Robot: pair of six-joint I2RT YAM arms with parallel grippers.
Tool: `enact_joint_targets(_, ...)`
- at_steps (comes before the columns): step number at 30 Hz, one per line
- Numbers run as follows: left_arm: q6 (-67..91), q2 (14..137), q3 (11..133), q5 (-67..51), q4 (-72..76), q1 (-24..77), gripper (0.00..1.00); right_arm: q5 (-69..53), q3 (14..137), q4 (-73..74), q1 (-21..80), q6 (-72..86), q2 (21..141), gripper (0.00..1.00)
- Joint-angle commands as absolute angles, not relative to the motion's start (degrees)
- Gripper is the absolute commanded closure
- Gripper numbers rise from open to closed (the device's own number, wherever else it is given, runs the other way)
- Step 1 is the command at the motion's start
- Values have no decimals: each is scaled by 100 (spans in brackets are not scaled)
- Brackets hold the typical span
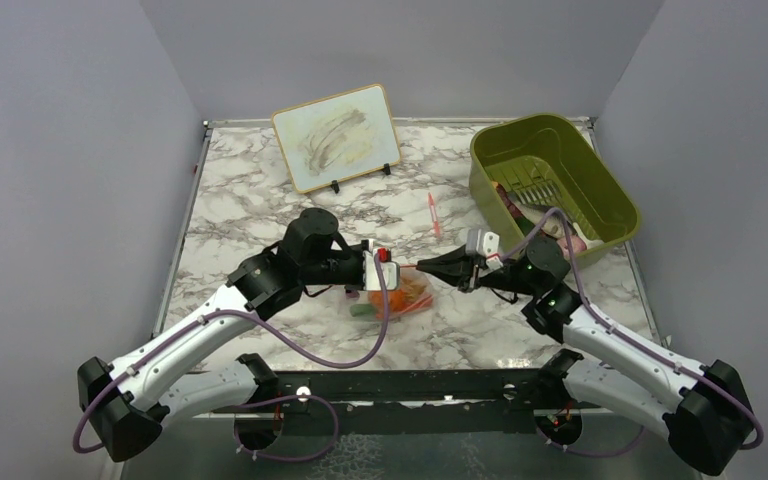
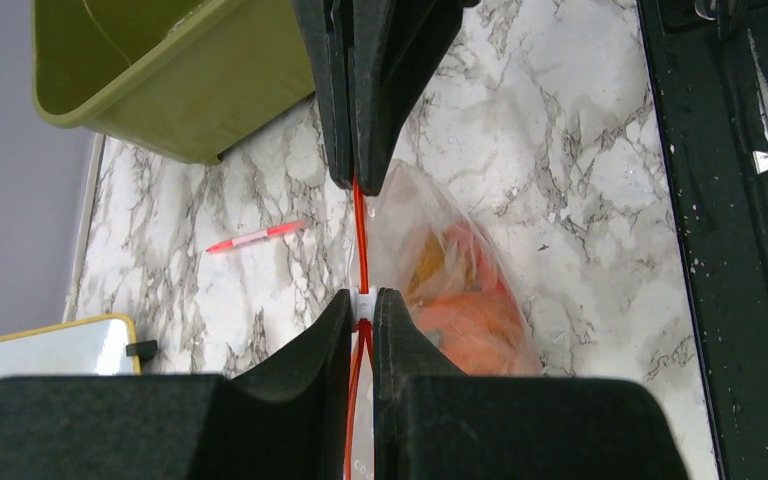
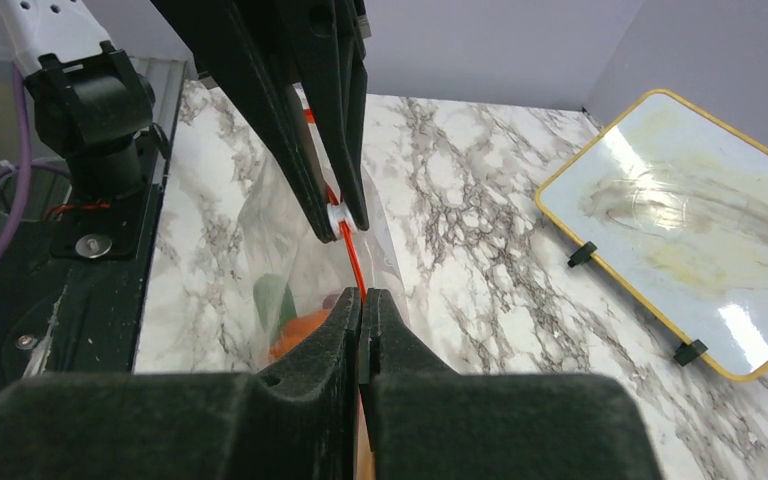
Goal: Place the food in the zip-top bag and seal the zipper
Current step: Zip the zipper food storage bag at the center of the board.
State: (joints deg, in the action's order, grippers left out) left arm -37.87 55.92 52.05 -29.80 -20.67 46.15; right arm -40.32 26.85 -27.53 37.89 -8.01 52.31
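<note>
Reading of print: no brand or label made out; faint pale marks are seen low on the bag (image 2: 430, 215) by the zipper (image 2: 360, 240), too small to be read.
Zipper: a thin red-orange strip, held taut between the two grippers above the table (image 1: 250, 200).
Left gripper (image 2: 362, 300): fingers closed to a narrow gap; a small white slider (image 3: 336, 215) on the strip is pinched between the tips.
Right gripper (image 3: 360, 300): fingers pressed together on the strip, no gap seen; the strip is caught right at the tips.
Spacing: the two grippers face each other tip to tip, near but apart, with a short bare run of zipper between them.
Bag: clear and floppy, hung from the held strip, its body sagging to one side and down toward the table; whether it rests there cannot be told.
Food (image 2: 470, 320): orange and orange-red pieces with a green bit (image 3: 272, 298), seen inside the bag, below the fingers.
Pen (image 1: 431, 213): red-pink, lying on the table between bag and bin, apart from both.
Bin (image 1: 600, 190): olive green, at the far right; some items are seen inside.
Whiteboard (image 1: 336, 137): propped at the far edge, smeared, no legible writing.
</note>
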Motion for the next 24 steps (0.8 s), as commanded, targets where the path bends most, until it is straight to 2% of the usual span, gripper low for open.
enact_joint_targets(1, -3803, 5445, 5185, -2564, -2533, 4570, 100, -3478, 2760, -2108, 3753, -1056, 4965, 99)
enact_joint_targets(24, -4072, 5094, 5318, -2016, -2956, 4553, 100, -1657, 3246, -222, 3735, -1747, 3875, 99)
